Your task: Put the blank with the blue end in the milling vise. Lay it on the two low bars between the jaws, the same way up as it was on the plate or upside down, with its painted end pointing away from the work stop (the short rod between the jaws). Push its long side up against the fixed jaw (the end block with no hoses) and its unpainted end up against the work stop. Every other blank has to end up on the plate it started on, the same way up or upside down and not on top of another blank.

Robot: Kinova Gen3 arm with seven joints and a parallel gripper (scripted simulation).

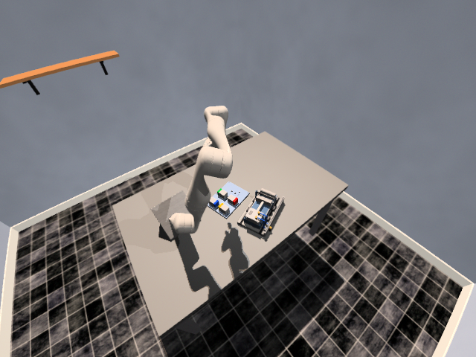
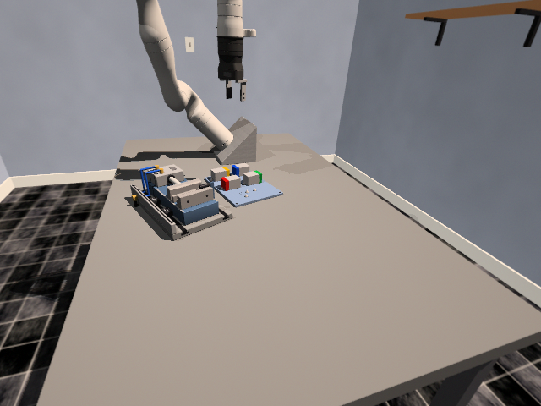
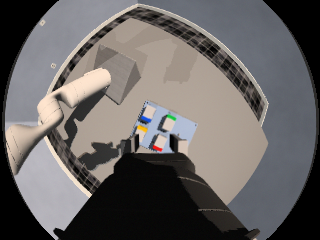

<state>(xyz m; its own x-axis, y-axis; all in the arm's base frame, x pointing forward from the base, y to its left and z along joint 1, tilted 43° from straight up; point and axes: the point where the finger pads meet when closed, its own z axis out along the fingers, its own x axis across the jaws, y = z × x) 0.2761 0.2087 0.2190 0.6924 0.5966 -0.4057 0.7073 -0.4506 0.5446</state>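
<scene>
The blank with the blue end (image 1: 213, 201) (image 2: 242, 168) (image 3: 149, 113) lies on the light-blue plate (image 1: 242, 193) (image 2: 263, 196) (image 3: 188, 128), at the side nearer the arm's base. The green-ended blank (image 1: 222, 194) (image 2: 250, 178) (image 3: 169, 123), red-ended blank (image 1: 231, 198) (image 2: 233, 181) (image 3: 160, 142) and yellow-ended blank (image 1: 224, 210) (image 2: 218, 174) (image 3: 141, 132) lie there too, apart. My gripper (image 2: 236, 95) (image 3: 154, 140) is open and empty, high above the table, hidden in the top view. The vise's fixed jaw (image 2: 195, 198) faces the hosed jaw (image 2: 167, 176). No blank shows between them; the work stop is unclear.
The vise's grey frame (image 2: 152, 212) stands close beside the plate, with blue hoses (image 2: 143, 178) at its moving-jaw end. The arm's wedge-shaped base (image 2: 243, 144) (image 3: 120, 80) stands behind the plate. Small white pegs (image 2: 247, 193) stick up from the plate beside the blanks.
</scene>
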